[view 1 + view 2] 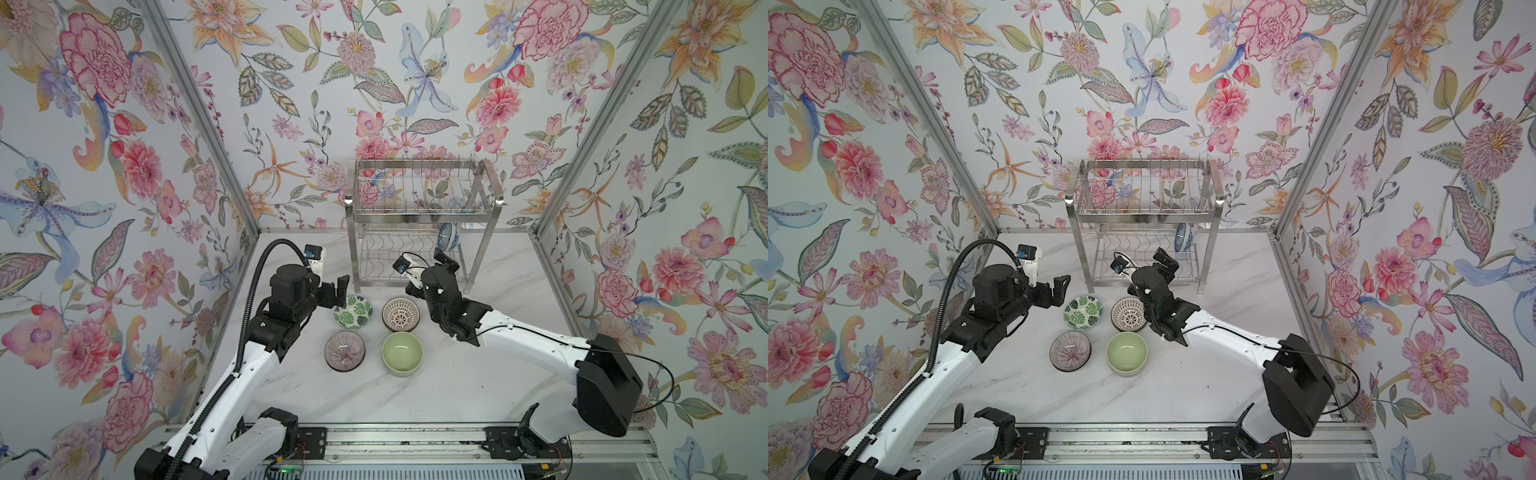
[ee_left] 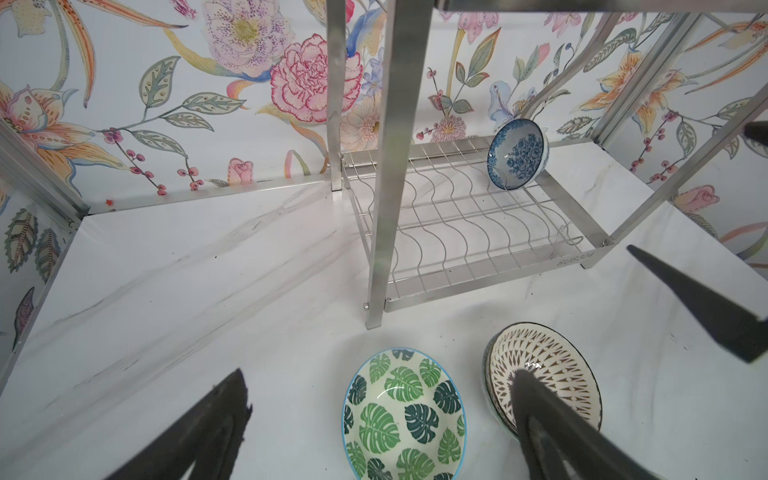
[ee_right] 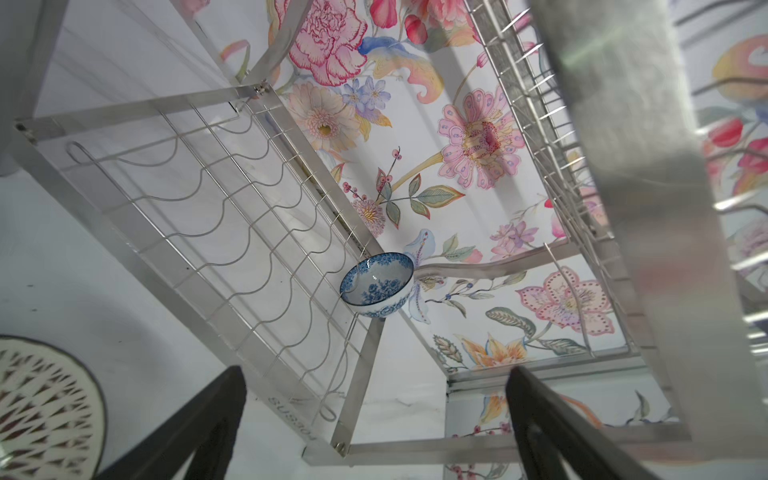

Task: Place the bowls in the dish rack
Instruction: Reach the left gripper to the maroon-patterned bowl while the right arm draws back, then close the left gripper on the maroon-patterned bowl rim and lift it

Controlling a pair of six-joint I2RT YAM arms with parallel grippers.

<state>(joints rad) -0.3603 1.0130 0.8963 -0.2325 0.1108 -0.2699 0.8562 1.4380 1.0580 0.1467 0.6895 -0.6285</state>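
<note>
- Nearest the rail, the green bowl (image 1: pixel 402 353) and ribbed bowl (image 1: pixel 345 350) sit upright, side by side, on the table (image 1: pixel 457 382).
- Just behind sit the leaf-print bowl (image 1: pixel 353 311) and lattice bowl (image 1: pixel 401 313). The left gripper (image 2: pixel 378 374) hangs over the leaf-print one, jaws wide and empty. A sloppy descent could knock the lattice neighbour.
- The right gripper (image 3: pixel 376 374), also wide and empty, sits at the front of the dish rack (image 1: pixel 419 208) and could clip a leg.
- Farthest back, the blue floral bowl (image 1: pixel 449 237) stands on edge on the lower shelf; a jolt might tip it.
- Count: five bowls, four on the table and one racked; one rack; two grippers.
</note>
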